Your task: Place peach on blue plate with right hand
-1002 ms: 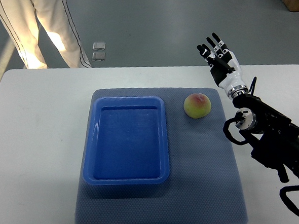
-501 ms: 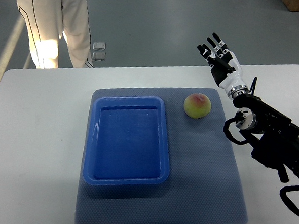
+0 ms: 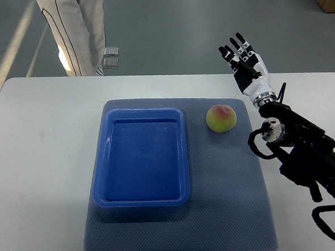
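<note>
Right hand (image 3: 243,63) hovering, fingers spread, empty, beyond mat's far corner; peach (image 3: 221,118) sitting on mat (image 3: 231,203) beside blue plate (image 3: 144,156). Risk: round fruit rolling off if nudged.

No readable text, label, brand, number or sign appears on anything in the top view.
</note>
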Tool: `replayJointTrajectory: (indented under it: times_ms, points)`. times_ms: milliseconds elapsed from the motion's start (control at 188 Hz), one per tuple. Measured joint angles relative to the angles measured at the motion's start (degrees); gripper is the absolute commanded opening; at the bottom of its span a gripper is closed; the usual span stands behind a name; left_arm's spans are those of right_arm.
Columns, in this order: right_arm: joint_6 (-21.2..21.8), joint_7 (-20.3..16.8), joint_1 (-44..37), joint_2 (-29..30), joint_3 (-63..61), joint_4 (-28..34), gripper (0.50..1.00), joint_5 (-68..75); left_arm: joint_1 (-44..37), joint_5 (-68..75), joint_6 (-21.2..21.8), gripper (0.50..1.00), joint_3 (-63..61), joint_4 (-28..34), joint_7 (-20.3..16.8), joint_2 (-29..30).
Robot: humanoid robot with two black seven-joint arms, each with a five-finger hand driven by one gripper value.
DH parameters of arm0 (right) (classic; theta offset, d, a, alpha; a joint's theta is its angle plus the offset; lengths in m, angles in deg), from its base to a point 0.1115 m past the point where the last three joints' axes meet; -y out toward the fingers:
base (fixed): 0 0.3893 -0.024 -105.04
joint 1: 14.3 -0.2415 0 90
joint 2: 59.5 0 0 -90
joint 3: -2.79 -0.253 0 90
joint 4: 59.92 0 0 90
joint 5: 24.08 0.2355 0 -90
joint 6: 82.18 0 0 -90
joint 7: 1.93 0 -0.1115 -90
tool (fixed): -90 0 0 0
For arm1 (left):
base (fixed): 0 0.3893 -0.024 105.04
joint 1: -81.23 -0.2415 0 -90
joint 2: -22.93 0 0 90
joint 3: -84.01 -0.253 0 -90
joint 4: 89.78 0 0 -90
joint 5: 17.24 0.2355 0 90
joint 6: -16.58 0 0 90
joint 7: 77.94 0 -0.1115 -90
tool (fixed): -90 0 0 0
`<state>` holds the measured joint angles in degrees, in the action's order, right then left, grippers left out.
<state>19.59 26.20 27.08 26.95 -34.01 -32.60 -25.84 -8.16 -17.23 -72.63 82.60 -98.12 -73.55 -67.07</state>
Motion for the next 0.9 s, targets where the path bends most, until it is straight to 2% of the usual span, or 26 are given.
replayJointTrajectory:
  times_ms: [639,900]
  points:
    - [-0.1,-0.3,-1.2,-0.6,0.9,0.4,0.930,0.1,0.0,0.0,0.0,1.000,0.0,0.0,0.0,0.0]
    - [-2.6,-0.2,-3.3,-2.4,5.6,3.0,0.930,-4.9,0.0,0.0,0.0,1.000,0.0,0.0,0.0,0.0]
